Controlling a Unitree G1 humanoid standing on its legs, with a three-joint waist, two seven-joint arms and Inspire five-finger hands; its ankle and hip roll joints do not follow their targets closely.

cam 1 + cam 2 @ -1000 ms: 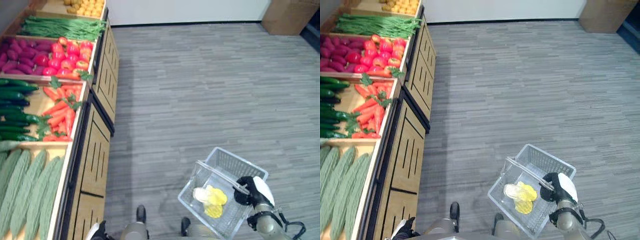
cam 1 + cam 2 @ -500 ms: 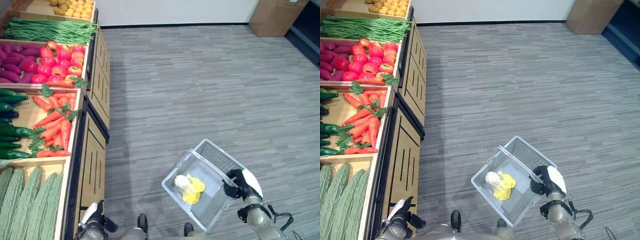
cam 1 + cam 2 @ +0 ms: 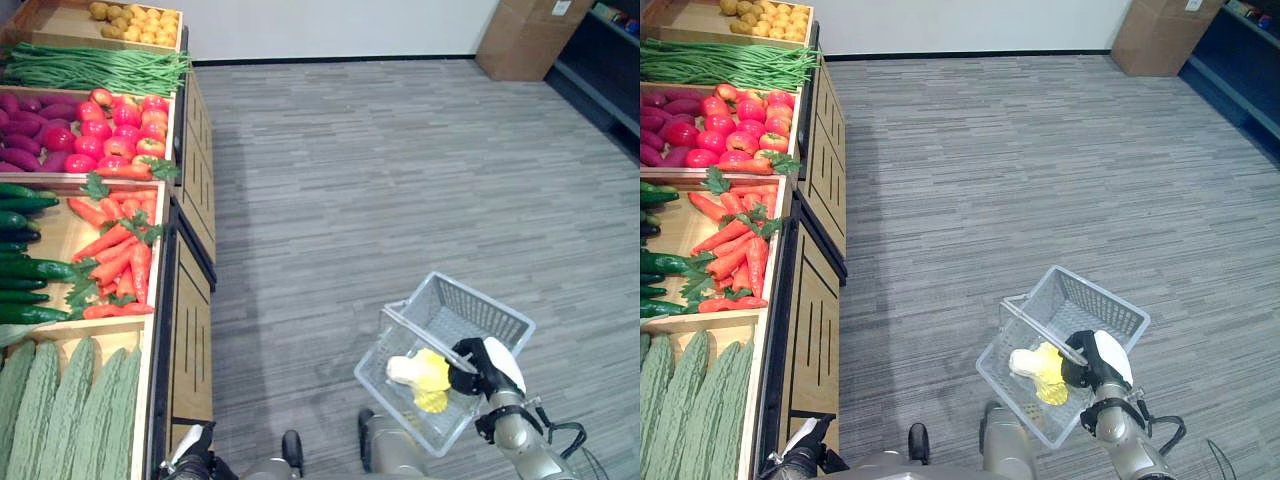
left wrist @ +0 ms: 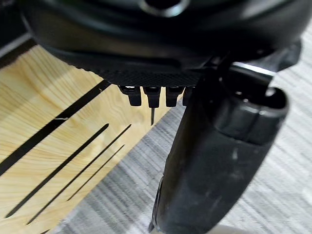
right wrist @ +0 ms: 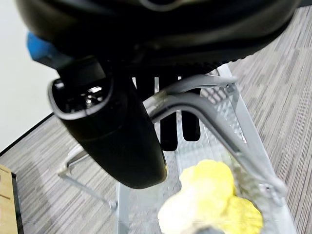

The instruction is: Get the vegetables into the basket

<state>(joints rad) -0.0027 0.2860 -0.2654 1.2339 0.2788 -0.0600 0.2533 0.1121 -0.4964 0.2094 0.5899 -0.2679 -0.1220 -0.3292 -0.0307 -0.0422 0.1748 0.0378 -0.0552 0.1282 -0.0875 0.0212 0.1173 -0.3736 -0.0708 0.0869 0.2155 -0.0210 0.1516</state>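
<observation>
A grey plastic basket hangs low over the floor at my right side. My right hand is shut on its metal handle, fingers curled round the bar. Inside the basket lie yellow and pale vegetables, seen close up as a yellow lump. My left hand hangs by the wooden front of the produce stand, its fingers relaxed and holding nothing. On the stand lie carrots, cucumbers and bitter gourds.
The stand runs along my left, also holding tomatoes, green beans, purple sweet potatoes and potatoes. A cardboard box and a dark shelf stand at the far right. Grey carpet lies between.
The whole picture has shifted, so the camera moved. The basket has swung in my right hand and its vegetables slid. My left hand sits lower at the view's edge than half a second ago.
</observation>
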